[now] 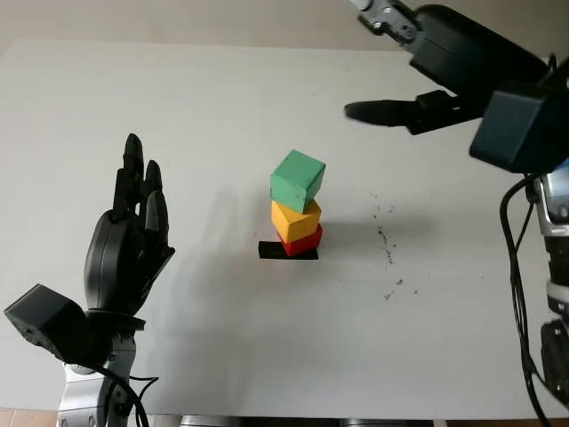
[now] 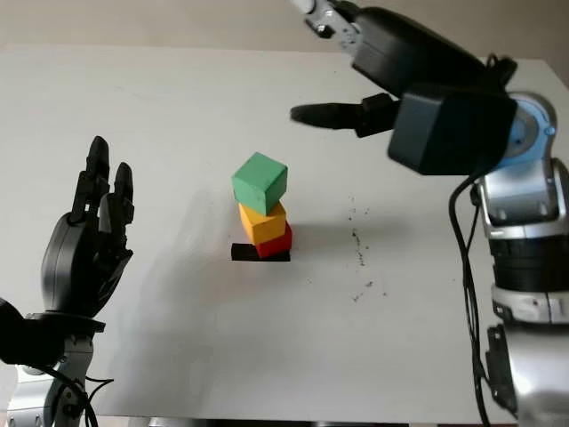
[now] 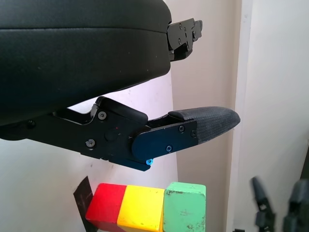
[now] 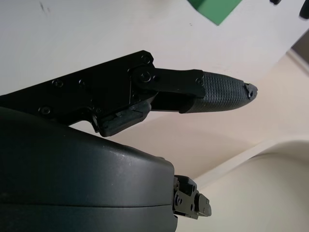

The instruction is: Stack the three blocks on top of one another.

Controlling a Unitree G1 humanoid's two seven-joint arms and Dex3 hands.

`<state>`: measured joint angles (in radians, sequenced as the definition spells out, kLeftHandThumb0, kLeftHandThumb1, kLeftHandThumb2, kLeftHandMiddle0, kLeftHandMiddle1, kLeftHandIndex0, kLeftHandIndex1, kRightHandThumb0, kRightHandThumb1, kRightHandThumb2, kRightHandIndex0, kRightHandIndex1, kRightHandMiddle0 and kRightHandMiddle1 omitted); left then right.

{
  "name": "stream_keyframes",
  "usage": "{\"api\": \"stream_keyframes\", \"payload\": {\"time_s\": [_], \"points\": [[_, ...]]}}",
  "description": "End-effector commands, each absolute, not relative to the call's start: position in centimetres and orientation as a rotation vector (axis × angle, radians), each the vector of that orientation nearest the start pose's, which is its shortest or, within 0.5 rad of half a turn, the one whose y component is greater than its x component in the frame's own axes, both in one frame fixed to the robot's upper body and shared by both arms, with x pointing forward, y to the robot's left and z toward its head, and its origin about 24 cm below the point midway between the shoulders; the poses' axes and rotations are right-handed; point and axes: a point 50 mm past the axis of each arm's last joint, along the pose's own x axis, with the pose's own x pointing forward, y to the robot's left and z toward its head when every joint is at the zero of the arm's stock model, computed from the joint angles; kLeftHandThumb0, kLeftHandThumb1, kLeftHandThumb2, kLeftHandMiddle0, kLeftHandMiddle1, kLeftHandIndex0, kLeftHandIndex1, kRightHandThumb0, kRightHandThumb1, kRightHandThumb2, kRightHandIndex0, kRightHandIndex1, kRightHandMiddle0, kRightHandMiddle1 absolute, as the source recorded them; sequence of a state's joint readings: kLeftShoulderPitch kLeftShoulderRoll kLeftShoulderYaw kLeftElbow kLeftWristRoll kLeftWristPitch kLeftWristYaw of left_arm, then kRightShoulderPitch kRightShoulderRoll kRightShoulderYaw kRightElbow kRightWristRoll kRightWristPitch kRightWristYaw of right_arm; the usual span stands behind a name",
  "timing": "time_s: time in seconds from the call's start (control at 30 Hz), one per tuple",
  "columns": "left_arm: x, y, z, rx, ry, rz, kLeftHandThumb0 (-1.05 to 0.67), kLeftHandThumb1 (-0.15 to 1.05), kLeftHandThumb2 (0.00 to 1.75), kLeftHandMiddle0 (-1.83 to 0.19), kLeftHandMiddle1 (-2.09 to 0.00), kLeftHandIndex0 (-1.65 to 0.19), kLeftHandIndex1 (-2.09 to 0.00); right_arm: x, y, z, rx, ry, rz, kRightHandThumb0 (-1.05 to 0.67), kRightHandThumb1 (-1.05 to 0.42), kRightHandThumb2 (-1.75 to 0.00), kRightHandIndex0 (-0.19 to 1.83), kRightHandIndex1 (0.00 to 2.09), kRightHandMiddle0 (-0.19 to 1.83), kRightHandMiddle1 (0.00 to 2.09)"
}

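Note:
Three blocks stand stacked near the middle of the white table [image 1: 222, 338]: a red block [image 1: 304, 243] at the bottom on a small black mark [image 1: 270, 251], a yellow block [image 1: 294, 220] on it, and a green block [image 1: 298, 179] on top, turned a little askew. My left hand [image 1: 133, 233] is open, held roughly level well to the left of the stack. My right hand [image 1: 391, 112] is open, raised above and to the right of the stack, apart from it. The left wrist view shows the stack [image 3: 147, 208] beyond a finger [image 3: 203, 126].
Dark specks [image 1: 388, 249] mark the table to the right of the stack. The table's far edge [image 1: 222, 44] meets a beige wall. My right arm and its cables [image 1: 524, 294] hang along the right side.

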<state>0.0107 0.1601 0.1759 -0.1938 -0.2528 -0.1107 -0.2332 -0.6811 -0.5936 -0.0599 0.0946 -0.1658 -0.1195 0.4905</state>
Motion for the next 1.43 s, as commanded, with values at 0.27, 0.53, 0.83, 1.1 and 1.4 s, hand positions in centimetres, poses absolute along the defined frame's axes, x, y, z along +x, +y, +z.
{"api": "stream_keyframes", "payload": {"time_s": [0.27,0.53,0.83,1.1,1.4], "points": [[26.2,19.7,10.7,-0.066,-0.365,-0.161,-0.70,1.05,0.65,0.19,0.00,0.19,0.00,31.2,-19.8,18.4,-0.494,-0.413,0.187,-0.80,-1.05,-0.68,-0.19,0.04,-0.18,0.02],[27.3,18.7,10.7,-0.080,-0.353,-0.193,-0.71,1.05,0.66,0.19,0.00,0.19,0.00,30.6,-18.2,15.1,-0.135,-0.302,0.118,-0.75,-1.05,-0.68,-0.19,0.00,-0.19,0.00],[27.7,18.1,10.3,-0.063,-0.347,-0.238,-0.72,1.05,0.68,0.19,0.00,0.19,0.00,29.1,-16.1,12.1,-0.001,-0.227,0.097,-0.74,-1.05,-0.78,-0.19,0.00,-0.19,0.00],[27.6,17.9,9.8,-0.081,-0.345,-0.245,-0.72,1.05,0.67,0.19,0.00,0.19,0.00,28.3,-15.4,10.0,0.042,-0.158,0.090,-0.75,-1.05,-0.78,-0.19,0.00,-0.19,0.00],[27.3,17.8,9.8,-0.082,-0.341,-0.239,-0.73,1.05,0.66,0.19,0.00,0.19,0.00,28.1,-15.4,9.0,0.052,-0.117,0.088,-0.74,-1.05,-0.76,-0.19,0.00,-0.19,0.00]]}}
